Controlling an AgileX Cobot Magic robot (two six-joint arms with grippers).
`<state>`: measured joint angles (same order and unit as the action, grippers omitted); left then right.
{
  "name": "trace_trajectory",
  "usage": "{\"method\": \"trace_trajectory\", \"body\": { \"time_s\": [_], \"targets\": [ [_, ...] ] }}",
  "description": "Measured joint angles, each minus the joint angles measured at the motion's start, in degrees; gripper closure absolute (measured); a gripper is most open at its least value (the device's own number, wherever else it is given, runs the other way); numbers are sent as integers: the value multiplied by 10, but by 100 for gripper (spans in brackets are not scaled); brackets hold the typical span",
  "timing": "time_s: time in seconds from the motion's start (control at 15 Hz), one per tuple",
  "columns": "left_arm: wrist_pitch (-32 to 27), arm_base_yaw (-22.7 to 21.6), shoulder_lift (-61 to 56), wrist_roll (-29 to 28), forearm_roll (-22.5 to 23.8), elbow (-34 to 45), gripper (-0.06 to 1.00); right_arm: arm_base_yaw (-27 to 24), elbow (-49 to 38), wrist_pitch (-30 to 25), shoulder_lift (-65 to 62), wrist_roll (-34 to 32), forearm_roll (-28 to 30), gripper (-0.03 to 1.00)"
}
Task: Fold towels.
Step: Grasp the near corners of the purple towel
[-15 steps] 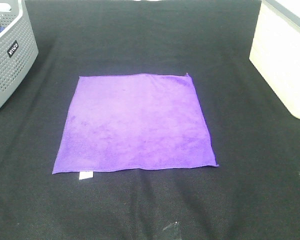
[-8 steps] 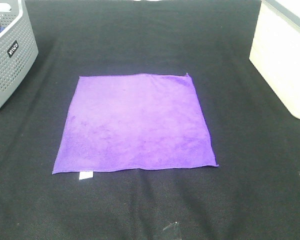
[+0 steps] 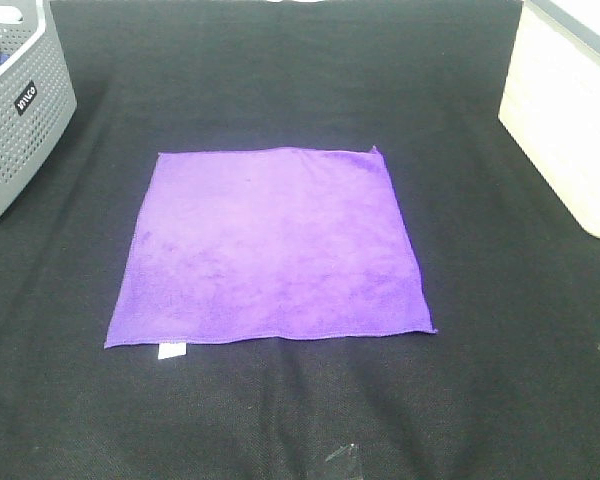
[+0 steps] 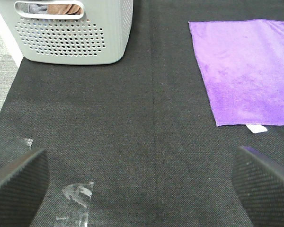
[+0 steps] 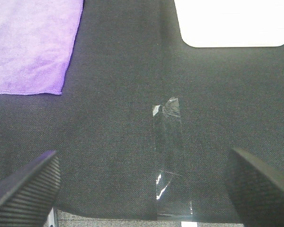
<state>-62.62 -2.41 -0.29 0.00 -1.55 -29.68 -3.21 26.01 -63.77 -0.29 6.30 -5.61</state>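
Shows one purple towel [image 3: 270,245] spread flat and unfolded in the middle of the black mat [image 3: 280,60], all four edges in sight from the high camera, with a small white tag [image 3: 171,350] poking out just past the near-left corner. Touches nothing but the mat. Lies well apart from the grey perforated basket [image 3: 20,110] at the far left and from the cream bin [image 3: 565,120] at the far right, both cut off by the frame. Gives away little of the basket's contents: only a strip of grey and brown cloth behind the handle slot in the left wrist view. Catches neither arm from the high camera. Finds the left gripper [image 4: 142,189] only as two dark ribbed fingers [image 4: 16,177], cropped at the frame's edge, spread wide with nothing held and bare mat between them. Same for the right gripper [image 5: 142,189]: fingers [image 5: 262,187] wide apart, empty, over a strip of clear tape [image 5: 168,146] stuck to the mat. Crops most of the towel out of both wrist views, leaving one near corner in each. Cannot tell how high either gripper hangs above the mat.
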Motion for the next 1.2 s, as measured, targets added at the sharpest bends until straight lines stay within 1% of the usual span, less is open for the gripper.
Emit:
{"method": "trace_trajectory", "body": {
  "time_s": [1.2],
  "targets": [
    [0,0,0,0,0,0,-5,0,0,0,0,0,0,7]
  ]
}}
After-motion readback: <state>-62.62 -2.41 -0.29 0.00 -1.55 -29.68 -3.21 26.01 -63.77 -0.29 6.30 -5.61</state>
